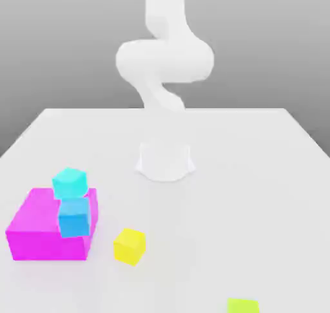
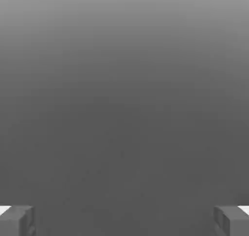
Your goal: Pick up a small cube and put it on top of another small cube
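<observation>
Lime cube (image 1: 243, 306) is nearest the cam, at the lower edge of the exterior view, toward its right, partly cut off by the frame. It sits on the table (image 1: 213, 208), well apart from the other blocks. Gripper (image 2: 124, 222) is open, w/ its two fingers standing wide at both sides of the hand view and nothing between them. Arm (image 1: 165, 60) rises behind, at the far part of the table. On the exterior view's left is the magenta block (image 1: 48, 225); the blue cube (image 1: 75, 218) and cyan cube (image 1: 70, 183) show against it, but whether they rest on it or one on the other, I cannot tell for sure. Yellow cube (image 1: 129, 246) is on the table just beside the block, to the exterior view's right of it. As for progress, approx. nothing of the task is done: lime cube is not picked, and no cube is on top of it. Left to do, in my judgement: reach the lime cube, grip, lift, carry to another small cube, put on top, release. Which cube must be the base, e.g. yellow or blue, is not clear.
</observation>
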You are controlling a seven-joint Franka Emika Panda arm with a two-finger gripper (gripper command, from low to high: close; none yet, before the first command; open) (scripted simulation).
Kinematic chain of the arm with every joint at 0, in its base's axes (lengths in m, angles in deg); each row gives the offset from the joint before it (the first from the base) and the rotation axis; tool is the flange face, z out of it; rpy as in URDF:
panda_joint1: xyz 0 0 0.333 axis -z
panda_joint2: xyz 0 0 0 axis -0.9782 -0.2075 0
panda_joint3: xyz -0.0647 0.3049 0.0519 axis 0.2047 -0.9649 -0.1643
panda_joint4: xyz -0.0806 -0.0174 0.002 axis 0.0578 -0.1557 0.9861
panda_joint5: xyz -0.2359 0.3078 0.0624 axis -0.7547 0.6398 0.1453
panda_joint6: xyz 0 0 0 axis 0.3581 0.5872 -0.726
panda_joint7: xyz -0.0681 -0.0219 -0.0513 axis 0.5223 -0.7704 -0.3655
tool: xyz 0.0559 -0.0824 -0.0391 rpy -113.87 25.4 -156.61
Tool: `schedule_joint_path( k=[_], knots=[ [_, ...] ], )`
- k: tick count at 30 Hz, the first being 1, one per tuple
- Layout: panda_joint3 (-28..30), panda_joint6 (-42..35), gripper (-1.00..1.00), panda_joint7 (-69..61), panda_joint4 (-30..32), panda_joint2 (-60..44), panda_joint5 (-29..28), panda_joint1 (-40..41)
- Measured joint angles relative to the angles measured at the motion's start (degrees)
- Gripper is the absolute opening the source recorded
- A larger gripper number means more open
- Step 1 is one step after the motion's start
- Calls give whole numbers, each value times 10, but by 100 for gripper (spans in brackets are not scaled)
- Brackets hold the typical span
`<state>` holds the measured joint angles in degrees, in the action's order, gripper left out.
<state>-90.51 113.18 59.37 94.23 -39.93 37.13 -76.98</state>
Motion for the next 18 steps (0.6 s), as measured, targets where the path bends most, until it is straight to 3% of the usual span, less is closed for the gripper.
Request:
schedule_joint_path(
  k=[18],
  knots=[
    [-100,94,0,178,-20,-378,-97,30]
  ],
)
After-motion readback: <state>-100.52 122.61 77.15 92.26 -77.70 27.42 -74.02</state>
